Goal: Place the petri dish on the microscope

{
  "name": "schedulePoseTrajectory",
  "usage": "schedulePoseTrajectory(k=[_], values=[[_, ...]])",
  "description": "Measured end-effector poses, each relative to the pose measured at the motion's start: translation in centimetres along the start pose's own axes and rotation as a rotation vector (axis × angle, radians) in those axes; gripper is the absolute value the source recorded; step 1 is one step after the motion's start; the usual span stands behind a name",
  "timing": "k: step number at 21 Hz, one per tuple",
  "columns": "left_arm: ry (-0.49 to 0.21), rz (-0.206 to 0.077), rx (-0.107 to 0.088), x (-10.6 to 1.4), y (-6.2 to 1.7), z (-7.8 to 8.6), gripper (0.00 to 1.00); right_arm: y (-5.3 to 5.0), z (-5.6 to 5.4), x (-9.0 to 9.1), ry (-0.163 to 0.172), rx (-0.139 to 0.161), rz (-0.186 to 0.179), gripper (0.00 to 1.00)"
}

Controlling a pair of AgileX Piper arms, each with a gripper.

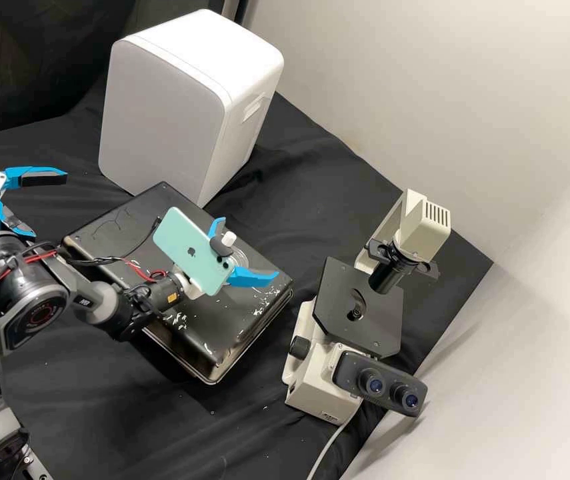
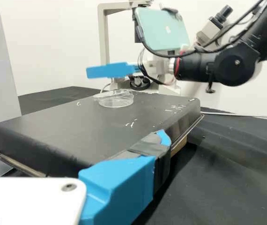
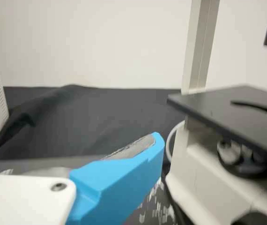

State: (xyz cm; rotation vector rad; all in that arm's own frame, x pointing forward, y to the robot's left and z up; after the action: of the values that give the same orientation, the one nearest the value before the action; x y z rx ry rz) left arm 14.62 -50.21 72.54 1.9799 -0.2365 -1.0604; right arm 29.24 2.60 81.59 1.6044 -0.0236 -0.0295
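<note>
Bench holds one petri dish, one microscope.

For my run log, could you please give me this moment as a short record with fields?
Petri dish: lying flat on the black tray
Right jaws: open, over the dish
Left jaws: open, off the tray's side away from the microscope
Microscope: beside the tray, its stage without the dish
White box: behind the tray
Task state: dish not yet placed
</note>
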Motion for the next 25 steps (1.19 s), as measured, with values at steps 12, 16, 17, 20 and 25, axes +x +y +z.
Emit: schedulePoseTrajectory(k=[12,16,17,20,25], values=[[0.001,-0.003,-0.002,0.0,-0.06,0.0,1.0,-0.8,0.9,-3.5,0.002,0.002,-0.002,1.0],[0.001,-0.003,-0.002,0.0,-0.06,0.0,1.0,-1.9,1.0,-3.2,-0.005,0.0,-0.042,1.0],[-0.003,-0.004,-0.002,0.0,-0.07,0.0,1.0,-2.1,1.2,-3.2,-0.01,-0.002,-0.054,1.0],[-0.007,-0.005,-0.001,0.1,-0.09,0.1,1.0,-2.9,1.4,-2.8,-0.019,-0.022,-0.081,1.0],[-0.014,-0.007,-0.001,0.1,-0.11,0.2,1.0,-3.8,1.6,-2.1,-0.037,-0.048,-0.096,1.0]])
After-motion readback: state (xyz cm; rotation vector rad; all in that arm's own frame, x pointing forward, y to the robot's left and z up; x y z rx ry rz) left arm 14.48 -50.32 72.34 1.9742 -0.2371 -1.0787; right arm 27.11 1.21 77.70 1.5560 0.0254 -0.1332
